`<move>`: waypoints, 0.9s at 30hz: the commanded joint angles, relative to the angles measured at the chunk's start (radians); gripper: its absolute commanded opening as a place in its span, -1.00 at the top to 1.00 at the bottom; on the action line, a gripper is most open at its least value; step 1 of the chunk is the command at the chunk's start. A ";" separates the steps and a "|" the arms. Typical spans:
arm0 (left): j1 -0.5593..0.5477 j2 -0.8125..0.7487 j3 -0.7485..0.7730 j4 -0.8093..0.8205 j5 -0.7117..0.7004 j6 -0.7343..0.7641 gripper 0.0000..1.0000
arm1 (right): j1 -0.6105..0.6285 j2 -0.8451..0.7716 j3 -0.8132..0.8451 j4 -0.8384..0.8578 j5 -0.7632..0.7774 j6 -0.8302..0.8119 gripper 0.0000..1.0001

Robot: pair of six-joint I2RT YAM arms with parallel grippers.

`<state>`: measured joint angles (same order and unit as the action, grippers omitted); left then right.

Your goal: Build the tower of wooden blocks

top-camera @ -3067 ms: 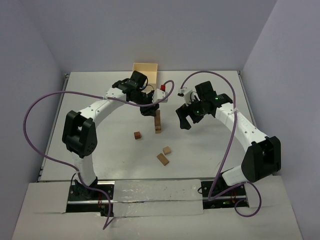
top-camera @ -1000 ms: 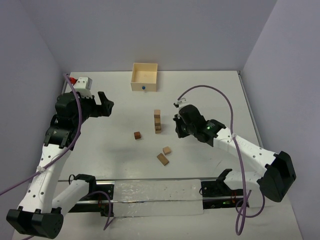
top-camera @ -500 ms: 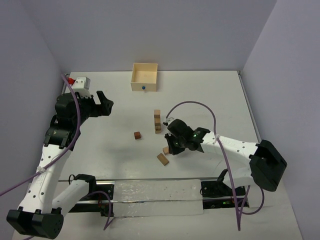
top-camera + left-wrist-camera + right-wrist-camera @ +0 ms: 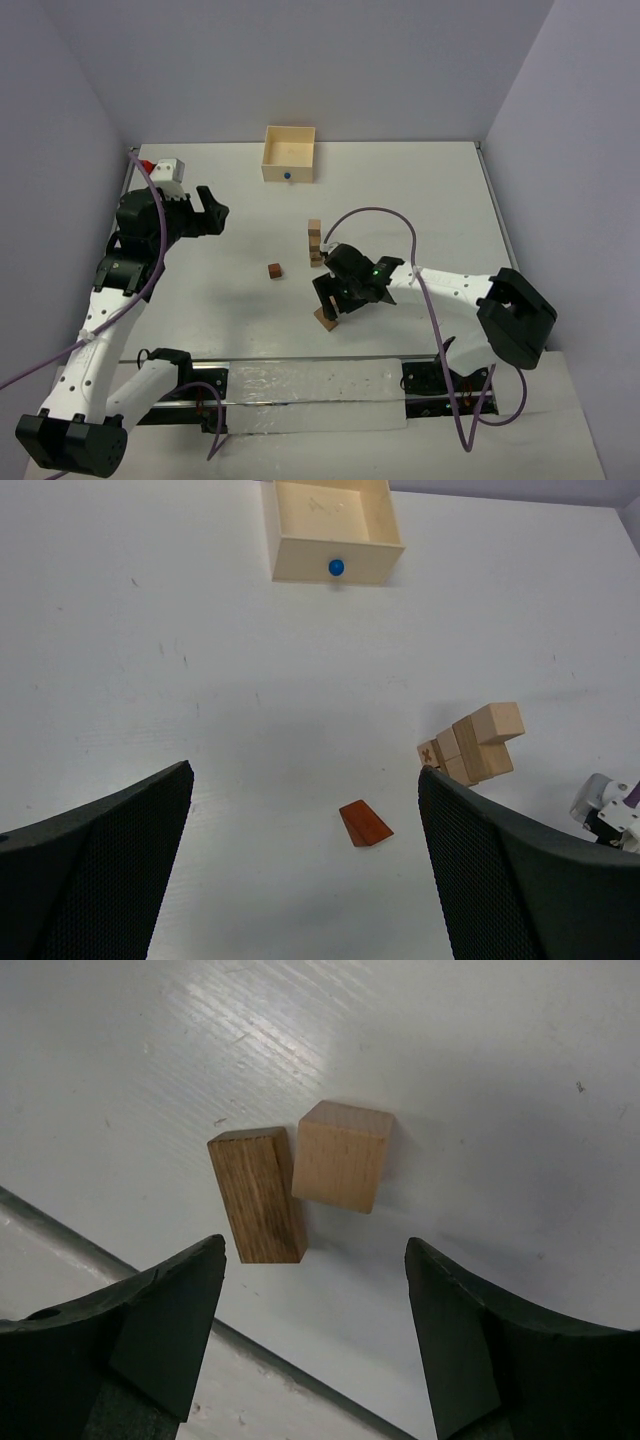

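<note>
Two blocks point(image 4: 343, 1155) touching, right gripper point(image 4: 313, 1252) spread

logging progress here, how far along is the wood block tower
Done: a narrow tower of tan wooden blocks stands upright. In hand: nothing; the open right gripper hovers over a dark brown wooden brick and a pale wooden cube. Remaining: those two plus a reddish-brown block; the left gripper is open, empty.
</note>
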<state>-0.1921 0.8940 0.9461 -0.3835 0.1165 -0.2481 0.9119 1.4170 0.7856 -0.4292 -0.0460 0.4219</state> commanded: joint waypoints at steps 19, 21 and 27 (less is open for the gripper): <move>0.008 -0.023 -0.018 0.067 0.015 0.008 -0.99 | -0.023 0.139 0.127 0.008 0.104 0.048 -0.23; 0.008 -0.023 -0.022 0.070 0.017 0.009 -0.98 | -0.024 0.140 0.128 0.009 0.103 0.050 -0.20; 0.008 -0.026 -0.034 0.077 0.015 0.010 -0.98 | -0.025 0.102 0.128 -0.004 0.118 0.056 0.33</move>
<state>-0.1894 0.8871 0.9234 -0.3529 0.1169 -0.2471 0.8921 1.5547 0.8711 -0.4320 0.0368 0.4617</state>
